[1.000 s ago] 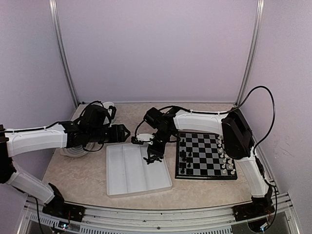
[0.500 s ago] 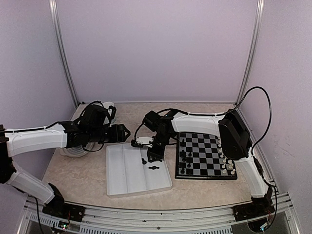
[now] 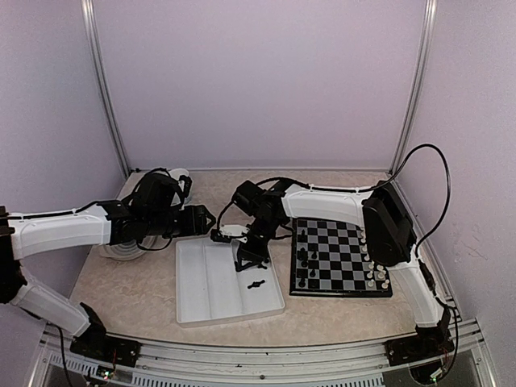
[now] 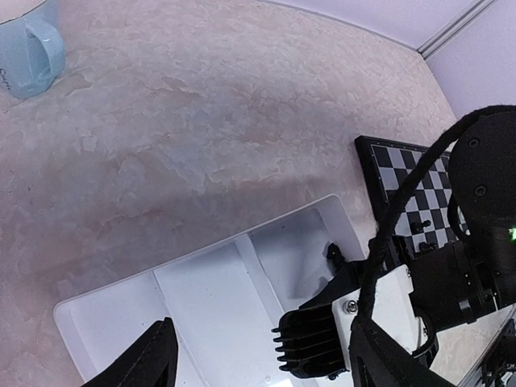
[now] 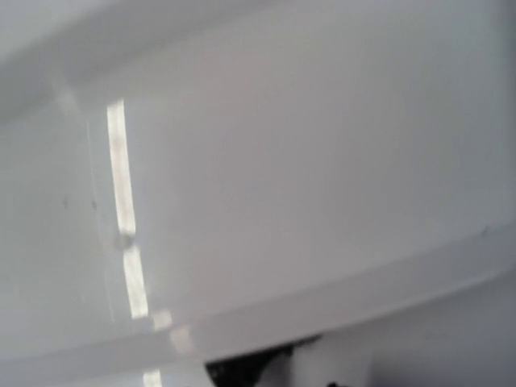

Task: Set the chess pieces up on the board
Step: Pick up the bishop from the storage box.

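The right claw (image 3: 250, 261) has shifted left (slightly), a black chess piece (image 3: 256, 284) lying apparently loose beside it; opening indiscernible.

The left arm (image 3: 60, 227) and the right arm (image 3: 334, 203) are both built of smooth white moulded shells joined by bulky black joint housings, and each ends in a black base (image 3: 101, 345). A thin black cable (image 3: 442, 181) loops off the right arm's large black elbow block (image 3: 389, 222), and more black wire curls at the left arm's wrist. The left gripper (image 3: 207, 218) has plain black fingers (image 4: 145, 363). The right gripper (image 3: 248, 260) carries a white plate (image 4: 391, 302) with a silver screw (image 4: 348, 306), a ribbed black pad (image 4: 310, 347), a braided black cord (image 4: 403, 210) and a small green light (image 4: 509, 231).
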